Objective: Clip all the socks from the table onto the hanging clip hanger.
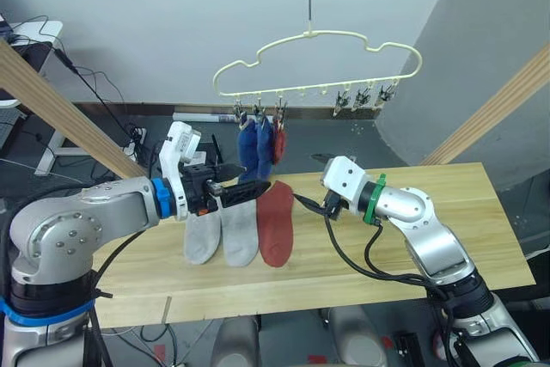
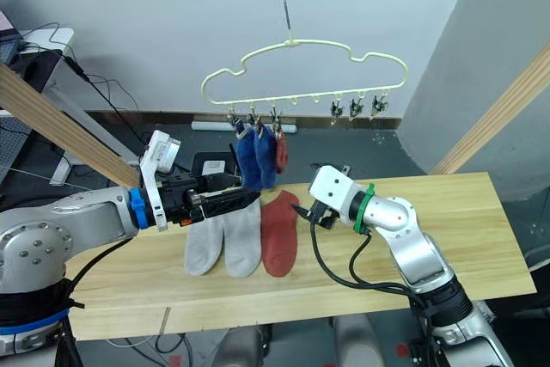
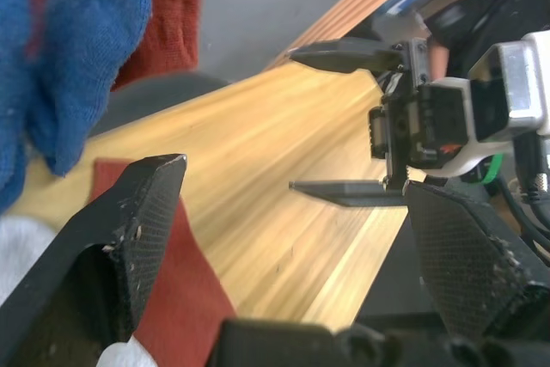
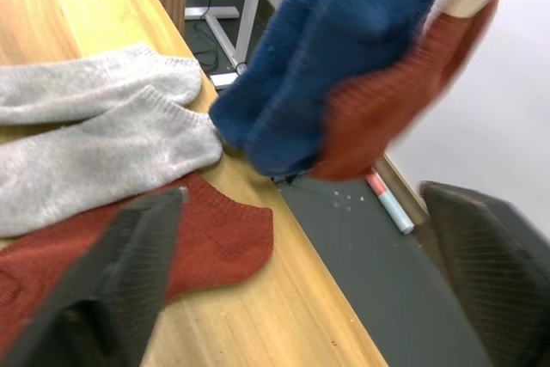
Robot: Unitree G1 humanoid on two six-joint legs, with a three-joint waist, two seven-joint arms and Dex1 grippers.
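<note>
Your left gripper (image 1: 258, 189) and right gripper (image 1: 311, 202) both hang empty with jaws spread over the table (image 1: 447, 212). Two grey socks (image 1: 222, 234) and one red sock (image 1: 276, 223) lie there; two blue (image 1: 255, 148) and one red are clipped on the hanger (image 1: 318, 62).

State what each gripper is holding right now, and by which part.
Nothing is held. The left gripper and right gripper are both open and empty, above the rust red sock on the table.

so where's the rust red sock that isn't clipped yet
It lies flat on the table in the head views, the rust red sock just right of the two grey socks, below the hanging blue socks and between the two open grippers.
</note>
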